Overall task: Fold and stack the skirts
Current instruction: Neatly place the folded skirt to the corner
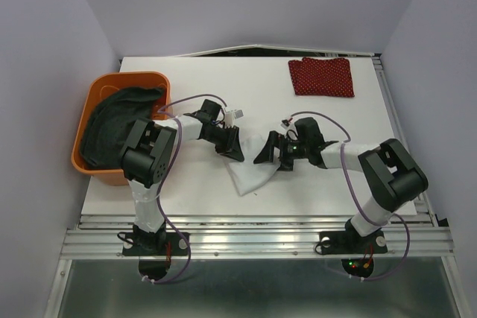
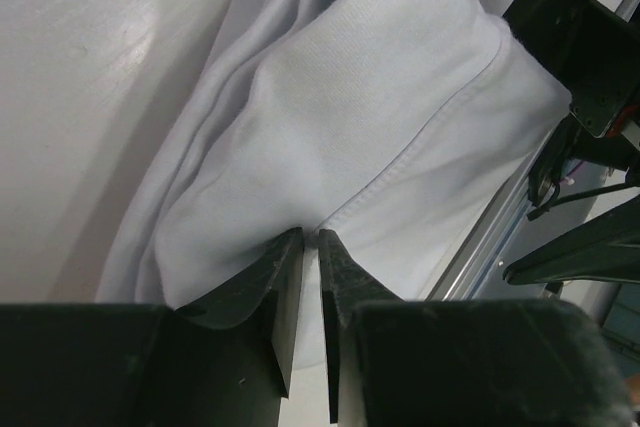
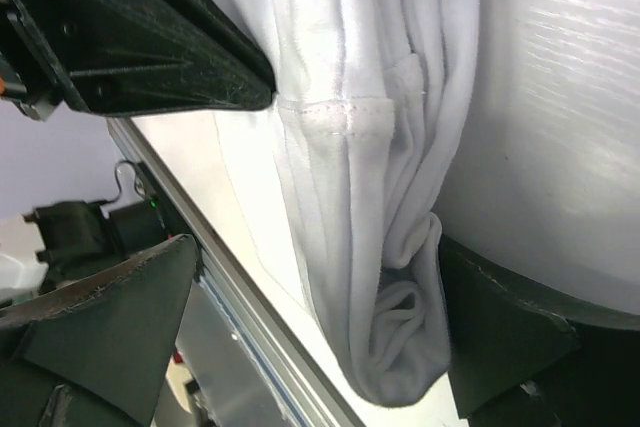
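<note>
- My left pincer [image 2: 310,239] is clenched on a fold of the white skirt [image 1: 250,171], near the middle of the counter's near edge, to pin the crease.
- My right pincer [image 3: 318,277] is released, jaws wide either side of the bunched hem. I judge it is placed to take that end.
- The red skirt [image 1: 320,77] lies folded at the far right corner, likely the stack's base.
- The grey skirt [image 1: 112,126] sits in the basket [image 1: 130,76] at the left edge, not yet folded.

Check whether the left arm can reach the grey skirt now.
Probably not yet: the left gripper is shut on the white skirt. Otherwise nothing seems to block the grey skirt in the basket.
</note>
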Robot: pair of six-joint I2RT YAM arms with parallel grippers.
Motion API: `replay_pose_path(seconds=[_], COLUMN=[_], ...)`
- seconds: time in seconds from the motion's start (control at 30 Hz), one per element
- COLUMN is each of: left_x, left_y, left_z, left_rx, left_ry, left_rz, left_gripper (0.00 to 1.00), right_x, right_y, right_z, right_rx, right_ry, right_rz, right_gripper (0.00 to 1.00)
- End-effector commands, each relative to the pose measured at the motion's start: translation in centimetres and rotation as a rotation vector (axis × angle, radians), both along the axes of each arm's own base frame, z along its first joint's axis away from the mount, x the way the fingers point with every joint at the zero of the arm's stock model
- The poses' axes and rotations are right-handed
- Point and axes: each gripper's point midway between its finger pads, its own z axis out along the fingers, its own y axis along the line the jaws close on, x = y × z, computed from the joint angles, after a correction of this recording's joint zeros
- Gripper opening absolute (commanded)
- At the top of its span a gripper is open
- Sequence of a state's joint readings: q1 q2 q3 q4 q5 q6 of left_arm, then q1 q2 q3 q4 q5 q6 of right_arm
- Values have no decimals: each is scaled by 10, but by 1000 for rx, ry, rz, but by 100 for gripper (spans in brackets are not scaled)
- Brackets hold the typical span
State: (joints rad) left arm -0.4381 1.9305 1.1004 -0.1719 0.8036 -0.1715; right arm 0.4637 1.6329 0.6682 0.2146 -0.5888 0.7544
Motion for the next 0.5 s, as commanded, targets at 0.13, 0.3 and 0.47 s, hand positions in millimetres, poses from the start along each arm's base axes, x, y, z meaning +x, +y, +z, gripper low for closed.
replay_pose_path(seconds=[0.13,0.3,0.47], left_x=[-1,0,1], left_y=[29,31,31], left_z=[-40,-41,-40], left_rx=[183,192,188], left_ry=[-12,-10,-17], left_rz=[13,11,11], left_gripper=[25,25,24], right_x=[-20,2,16], right_y=[-41,-46,-39], right_z=[-45,-47,-40], right_rx=[-201,-224,-155], right_ry=[56,32,75], right_rz=[142,152,127], right_gripper=[100,100,100])
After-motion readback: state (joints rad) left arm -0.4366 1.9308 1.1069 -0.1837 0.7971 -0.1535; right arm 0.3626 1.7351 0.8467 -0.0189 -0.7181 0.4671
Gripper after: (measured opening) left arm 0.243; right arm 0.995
